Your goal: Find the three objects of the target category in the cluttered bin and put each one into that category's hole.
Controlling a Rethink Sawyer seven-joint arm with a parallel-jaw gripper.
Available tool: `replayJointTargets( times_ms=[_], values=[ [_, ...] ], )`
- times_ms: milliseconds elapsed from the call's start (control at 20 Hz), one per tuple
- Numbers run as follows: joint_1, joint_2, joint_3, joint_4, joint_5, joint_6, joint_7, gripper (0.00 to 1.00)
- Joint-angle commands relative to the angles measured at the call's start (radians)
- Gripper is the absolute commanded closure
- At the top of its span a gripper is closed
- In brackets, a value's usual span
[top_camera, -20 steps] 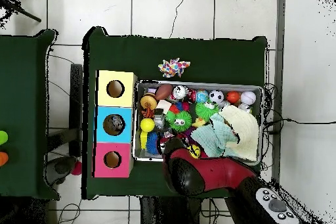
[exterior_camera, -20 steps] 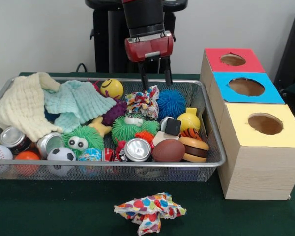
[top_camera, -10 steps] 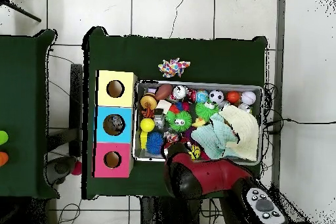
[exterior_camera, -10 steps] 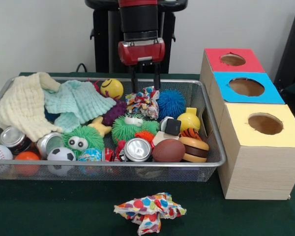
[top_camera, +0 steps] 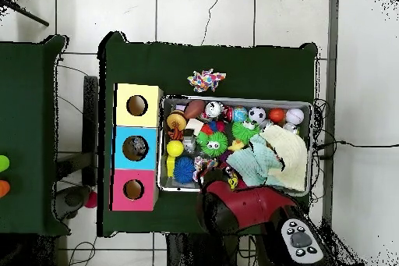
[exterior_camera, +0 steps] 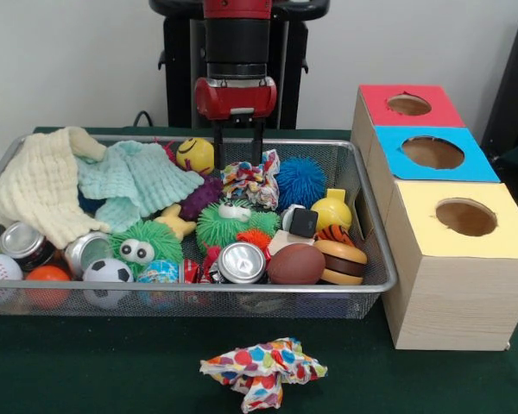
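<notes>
The wire mesh bin (exterior_camera: 242, 288) sits on the green table, full of toys, balls, cans and cloths; it also shows in the overhead view (top_camera: 234, 100). The blue-topped box's hole (exterior_camera: 432, 153) lies to its right, between the red and yellow boxes, and shows in the overhead view (top_camera: 135, 148). My gripper (exterior_camera: 238, 147) hangs open and empty over the bin's back edge, just above a polka-dot cloth (exterior_camera: 249, 179) and right of a yellow smiley ball (exterior_camera: 196, 155). In the overhead view the arm (top_camera: 238, 204) hides the gripper.
A red-topped box (exterior_camera: 408, 104) and a yellow-topped box (exterior_camera: 466, 217) flank the blue one. A second polka-dot cloth (exterior_camera: 263, 369) lies on the table in front of the bin. A cream cloth (exterior_camera: 43, 185) and a mint cloth (exterior_camera: 138, 179) cover the bin's left part.
My gripper has moved left along the bin's back edge and drawn back a little toward the robot's base. It stays open and empty. Nothing in the bin has moved.
</notes>
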State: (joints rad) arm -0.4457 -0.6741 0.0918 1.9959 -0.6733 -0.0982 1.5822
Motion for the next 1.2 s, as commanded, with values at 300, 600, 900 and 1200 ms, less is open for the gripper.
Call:
replayJointTargets(
  times_ms=[300, 600, 900, 1200],
  values=[
    [-0.040, 0.062, -0.004, -0.122, -0.053, 0.077, 0.038, 0.00],
    [-0.044, 0.209, -0.022, -0.169, -0.057, -0.042, 0.081, 0.00],
    [-0.072, 0.275, 0.010, -0.159, -0.065, -0.065, 0.097, 0.00],
    [-0.069, 0.309, 0.017, -0.152, -0.054, -0.089, 0.105, 0.00]
  ],
)
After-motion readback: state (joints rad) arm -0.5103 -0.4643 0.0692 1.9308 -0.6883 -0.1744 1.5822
